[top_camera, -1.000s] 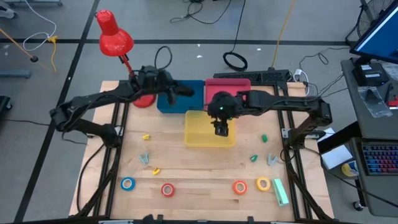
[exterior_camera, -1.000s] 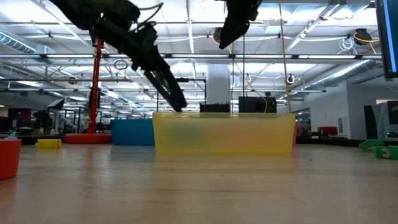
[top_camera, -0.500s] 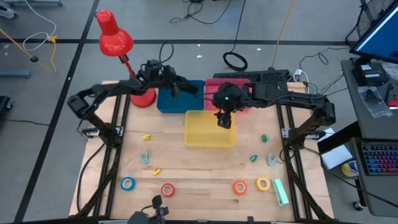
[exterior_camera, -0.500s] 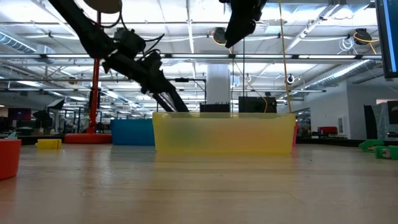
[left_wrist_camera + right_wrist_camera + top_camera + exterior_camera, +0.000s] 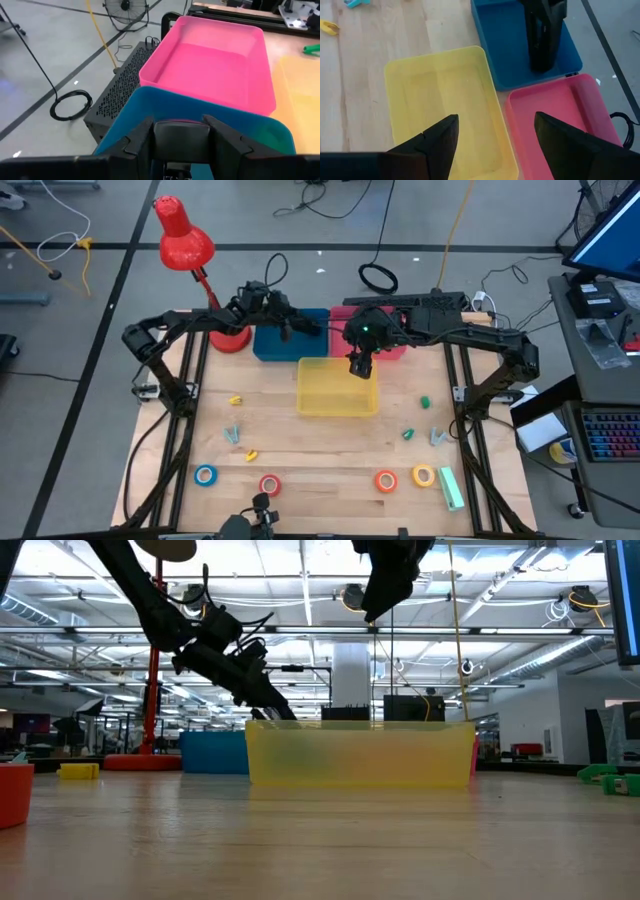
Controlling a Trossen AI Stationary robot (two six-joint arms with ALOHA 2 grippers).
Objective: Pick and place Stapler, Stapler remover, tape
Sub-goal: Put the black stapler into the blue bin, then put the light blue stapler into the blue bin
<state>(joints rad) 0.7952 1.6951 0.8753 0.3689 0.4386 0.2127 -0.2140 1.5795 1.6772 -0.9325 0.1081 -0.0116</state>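
Note:
My left gripper (image 5: 303, 329) is shut on a black stapler (image 5: 540, 47) and reaches over the blue bin (image 5: 270, 345) at the table's far side. The stapler's free end points down into that bin. My right gripper (image 5: 359, 369) hangs open, holding nothing, high over the far edge of the yellow bin (image 5: 335, 392), beside the pink bin (image 5: 392, 345). Blue (image 5: 205, 475), red (image 5: 269, 485), orange (image 5: 386, 480) and yellow (image 5: 423, 476) tape rolls lie flat near the table's front edge. A green stapler (image 5: 452, 488) lies beside the yellow roll. My left gripper pinches the black stapler between its two fingers by its two sides (image 5: 181, 136). The fingers slant downward from the table's left, along the stapler. Its free end (image 5: 540, 65) hangs inside the blue bin; I cannot tell whether it touches the floor.
A red desk lamp (image 5: 185, 242) stands at the far left corner, its base next to the blue bin. Small staple removers lie scattered on the wood: yellow (image 5: 236, 400), grey (image 5: 232, 434), green (image 5: 424, 402) and grey (image 5: 437, 436). Bare wood lies between bins and tape rolls.
My left gripper has sunk and gone toward the table's right, carrying the stapler from high above the blue bin down into it. My right gripper has drifted toward the far edge, from the yellow bin's middle to its far rim, staying open.

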